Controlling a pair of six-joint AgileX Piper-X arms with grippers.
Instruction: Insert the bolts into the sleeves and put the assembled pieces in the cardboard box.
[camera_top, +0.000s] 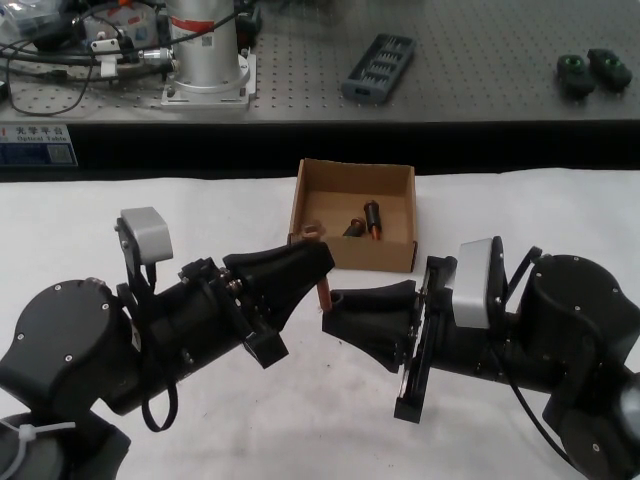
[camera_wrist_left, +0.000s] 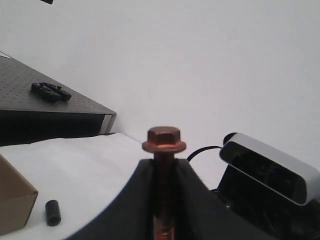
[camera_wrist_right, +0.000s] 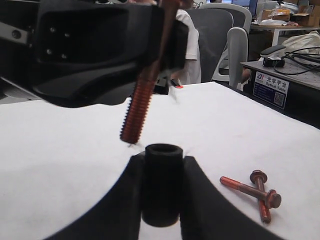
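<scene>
- The left claw (camera_top: 322, 275) is gripping a copper-coloured bolt (camera_wrist_left: 163, 140) by its shank. Its fingers are closed tight against the shank, the flanged hexagonal head is standing clear above the fingertips, and the thread is pointing down.
- The right claw (camera_wrist_right: 162, 170) is clamping a black sleeve (camera_wrist_right: 163, 190) upright between its two fingers, with the sleeve's open mouth facing up.
- The two claws are meeting tip to tip over the white-covered desk (camera_top: 200, 215), just in front of the cardboard box (camera_top: 350, 255).
- The bolt's threaded end is hanging just above the sleeve's mouth and slightly to one side of it, tilted and not yet inside.
- The cardboard box is sitting open at the far middle of the desk. Assembled pieces (camera_top: 365, 222) are lying together near the middle of its floor, though how many cannot be told.
- Two spare bolts (camera_wrist_right: 247, 189) are lying on the desk near the right claw, touching and at an angle to each other.
- A loose sleeve (camera_wrist_left: 53, 212) is lying on the desk just beside a corner of the box.
- A perforated metal surface (camera_top: 480, 70) is running behind the desk, carrying a grey ribbed case (camera_top: 380, 65).
</scene>
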